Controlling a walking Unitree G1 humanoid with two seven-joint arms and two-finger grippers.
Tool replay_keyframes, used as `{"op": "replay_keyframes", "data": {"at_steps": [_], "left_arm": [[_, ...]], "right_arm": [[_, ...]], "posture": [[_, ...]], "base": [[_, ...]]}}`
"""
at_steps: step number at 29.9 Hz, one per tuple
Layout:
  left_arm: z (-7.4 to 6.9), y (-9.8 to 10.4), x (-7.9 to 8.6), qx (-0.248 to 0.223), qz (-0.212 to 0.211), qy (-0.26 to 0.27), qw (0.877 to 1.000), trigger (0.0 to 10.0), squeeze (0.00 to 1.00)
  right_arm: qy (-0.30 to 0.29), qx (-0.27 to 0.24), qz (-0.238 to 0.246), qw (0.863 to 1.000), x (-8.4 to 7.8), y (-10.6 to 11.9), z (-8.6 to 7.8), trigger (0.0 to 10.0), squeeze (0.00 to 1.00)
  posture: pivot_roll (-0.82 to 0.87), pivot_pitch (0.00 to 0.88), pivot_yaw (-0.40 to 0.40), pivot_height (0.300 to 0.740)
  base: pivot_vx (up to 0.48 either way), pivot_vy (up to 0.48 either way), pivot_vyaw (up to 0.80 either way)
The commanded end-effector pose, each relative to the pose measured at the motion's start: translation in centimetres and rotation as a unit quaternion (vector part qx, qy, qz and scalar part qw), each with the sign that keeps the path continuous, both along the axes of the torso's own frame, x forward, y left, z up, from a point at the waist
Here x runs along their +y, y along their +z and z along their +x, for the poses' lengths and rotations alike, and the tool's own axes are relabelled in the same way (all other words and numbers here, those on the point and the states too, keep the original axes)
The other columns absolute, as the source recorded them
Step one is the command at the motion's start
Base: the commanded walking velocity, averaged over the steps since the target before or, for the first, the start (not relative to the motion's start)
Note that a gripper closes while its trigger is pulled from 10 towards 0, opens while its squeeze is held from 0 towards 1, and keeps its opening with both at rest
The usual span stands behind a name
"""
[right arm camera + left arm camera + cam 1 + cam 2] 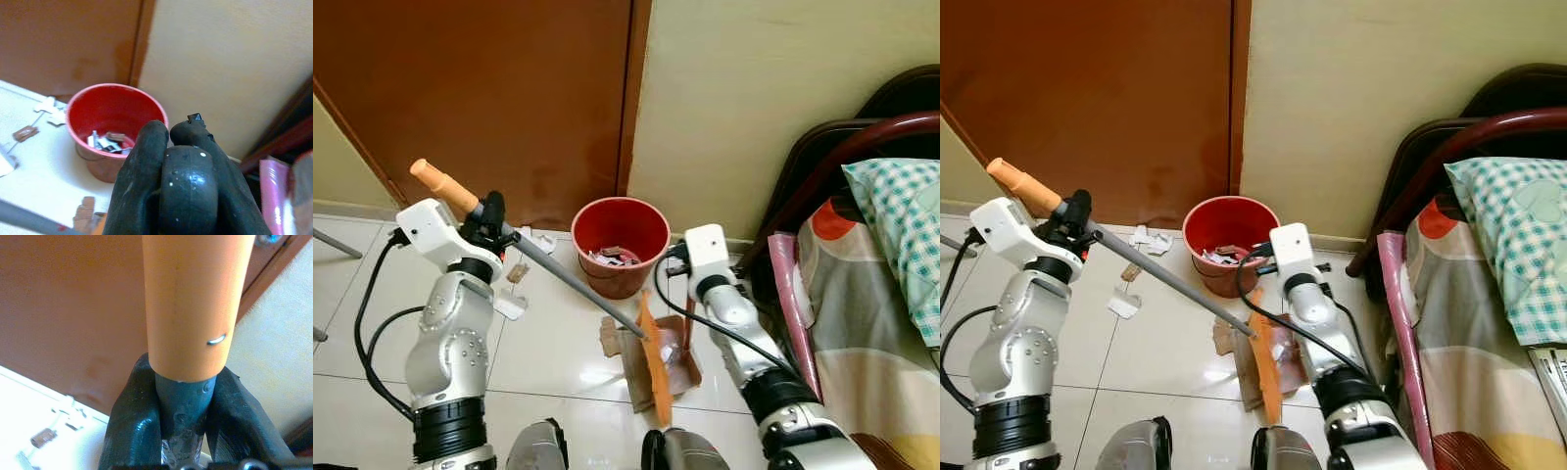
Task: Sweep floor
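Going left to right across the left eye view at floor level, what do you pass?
Left gripper on the broom handle → scattered paper scraps → red bucket → right gripper → bed with the checked pillow.

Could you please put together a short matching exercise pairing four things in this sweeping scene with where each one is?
Things:
1. broom handle
2. red bucket
3. paper scraps
4. checked pillow

Places:
A. on the bed at the robot's right
B. clamped in the left gripper
C. on the tiles at the foot of the brown door
D. on the floor by the wall, with litter inside

Pairs: 1-B, 2-D, 3-C, 4-A
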State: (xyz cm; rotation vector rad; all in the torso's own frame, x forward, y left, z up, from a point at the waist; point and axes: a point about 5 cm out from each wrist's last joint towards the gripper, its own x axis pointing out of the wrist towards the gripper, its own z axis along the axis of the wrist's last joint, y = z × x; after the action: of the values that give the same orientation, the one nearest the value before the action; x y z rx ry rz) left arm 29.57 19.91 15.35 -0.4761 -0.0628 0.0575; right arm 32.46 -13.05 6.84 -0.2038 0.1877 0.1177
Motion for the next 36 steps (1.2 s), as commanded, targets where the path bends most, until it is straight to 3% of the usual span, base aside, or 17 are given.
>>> {"op": "replay_keyframes", "data": {"at_steps": [1, 9, 17, 24, 26, 31, 36], "left_arm": [[-0.3, 3.0, 0.7, -0.061, 0.010, 0.007, 0.998, 10.0, 0.00], [-1.4, 4.6, 1.5, -0.078, 0.086, -0.012, 0.993, 10.0, 0.00], [-2.8, 2.1, 1.4, -0.037, 0.162, -0.045, 0.985, 10.0, 0.00], [-3.6, -0.1, 1.4, -0.005, 0.200, -0.060, 0.978, 10.0, 0.00], [-3.9, -1.8, 1.7, 0.017, 0.228, -0.058, 0.972, 10.0, 0.00], [-4.4, -3.7, 2.0, 0.041, 0.281, -0.040, 0.958, 10.0, 0.00], [-4.9, -5.5, 2.1, 0.064, 0.308, -0.024, 0.949, 10.0, 0.00]], "right_arm": [[-0.023, 0.018, -0.015, 0.999, -1.9, -0.7, -0.5, 10.0, 0.00], [-0.053, 0.013, -0.025, 0.998, -4.8, -0.6, -1.3, 10.0, 0.00], [-0.050, -0.001, 0.004, 0.999, -5.6, 0.5, -2.2, 10.0, 0.00], [-0.036, -0.039, 0.054, 0.997, -5.7, 3.7, -2.3, 10.0, 0.00], [-0.028, -0.052, 0.072, 0.996, -5.7, 5.2, -2.3, 10.0, 0.00], [-0.003, -0.063, 0.092, 0.994, -5.6, 7.2, -2.3, 10.0, 0.00], [0.042, -0.077, 0.106, 0.991, -5.2, 9.5, -2.4, 10.0, 0.00]], "posture": [[0.06, 0.151, -0.070, 0.740], [0.06, 0.166, -0.073, 0.740], [0.06, 0.154, -0.073, 0.740], [0.05, 0.141, -0.059, 0.740], [0.04, 0.132, -0.053, 0.740], [0.03, 0.109, -0.044, 0.740], [0.02, 0.094, -0.041, 0.740]], "base": [[0.000, 0.000, 0.00], [0.000, 0.000, 0.00], [0.000, 0.000, 0.00], [0.000, 0.000, 0.00], [0.000, 0.000, 0.00], [0.000, 0.000, 0.00], [0.000, 0.000, 0.00]]}}
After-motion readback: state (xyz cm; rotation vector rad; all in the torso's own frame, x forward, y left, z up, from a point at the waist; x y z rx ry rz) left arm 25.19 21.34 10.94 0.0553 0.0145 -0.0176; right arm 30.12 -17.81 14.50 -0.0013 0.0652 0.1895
